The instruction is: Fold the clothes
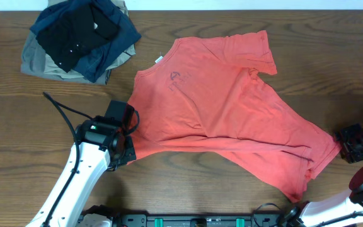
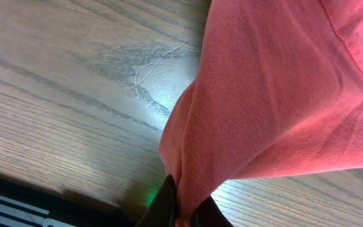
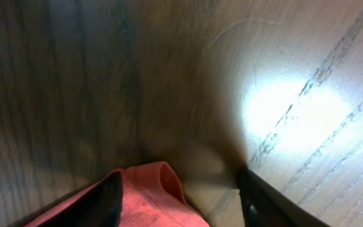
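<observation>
Dark wood table [image 1: 17,126], seen from above. 1 coral-red T-shirt [image 1: 232,107] lies spread and rumpled across the centre, with its collar toward 11 o'clock and its hem toward 4 o'clock. A pile of folded dark and khaki garments [image 1: 77,41] sits apart at 10 o'clock. At 8 o'clock the left gripper [image 1: 126,148] pinches the shirt's edge tight. At 3 o'clock the right gripper [image 1: 357,144] has its 2 fingers spread, with the shirt's corner between them.

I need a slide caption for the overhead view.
Left claw pinches the edge of a coral-red T-shirt on a wooden table; right claw at the opposite corner.
</observation>
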`<state>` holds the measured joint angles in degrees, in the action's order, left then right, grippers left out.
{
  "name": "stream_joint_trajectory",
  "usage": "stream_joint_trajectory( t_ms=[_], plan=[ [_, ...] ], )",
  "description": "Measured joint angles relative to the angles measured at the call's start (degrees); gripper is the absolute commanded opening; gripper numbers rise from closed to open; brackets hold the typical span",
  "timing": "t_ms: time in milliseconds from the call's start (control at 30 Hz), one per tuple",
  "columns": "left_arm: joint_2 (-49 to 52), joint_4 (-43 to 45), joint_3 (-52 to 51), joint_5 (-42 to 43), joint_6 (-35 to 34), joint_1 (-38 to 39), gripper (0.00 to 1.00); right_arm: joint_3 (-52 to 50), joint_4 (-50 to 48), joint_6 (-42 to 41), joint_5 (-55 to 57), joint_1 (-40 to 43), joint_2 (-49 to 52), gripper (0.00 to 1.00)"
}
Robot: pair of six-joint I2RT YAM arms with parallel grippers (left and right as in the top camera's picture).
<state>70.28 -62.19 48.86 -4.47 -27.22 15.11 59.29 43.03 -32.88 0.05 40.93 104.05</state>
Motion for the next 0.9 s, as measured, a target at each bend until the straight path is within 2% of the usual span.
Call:
stream_joint_trajectory(
  t_ms=[33,200,233,467,667,767,900],
  plan=[
    [0.0,0.1,0.0,0.0,0.0,0.0,0.06,0.0,-0.1,0.1,0.0,0.0,0.0,0.45],
    [0.0,0.9,0.0,0.0,0.0,0.0,0.06,0.0,-0.9,-0.1,0.0,0.0,0.0,0.04],
    [0.0,0.9,0.0,0.0,0.0,0.0,0.06,0.0,-1.1,0.0,-0.2,0.0,0.0,0.01],
    [0.0,1.7,0.0,0.0,0.0,0.0,0.06,0.0,-5.3,-0.2,-2.8,-0.2,0.2,0.01],
    [0.0,2.9,0.0,0.0,0.0,0.0,0.06,1.4,-11.6,-0.2,-12.1,-0.2,1.6,0.02],
    [0.0,3.8,0.0,0.0,-0.1,0.0,0.06,5.9,-12.4,-0.2,-16.1,-0.3,2.2,0.02],
    [0.0,4.9,0.0,0.0,-1.8,0.0,0.06,16.9,-10.3,0.1,-18.3,-1.9,2.2,0.02]
  ],
)
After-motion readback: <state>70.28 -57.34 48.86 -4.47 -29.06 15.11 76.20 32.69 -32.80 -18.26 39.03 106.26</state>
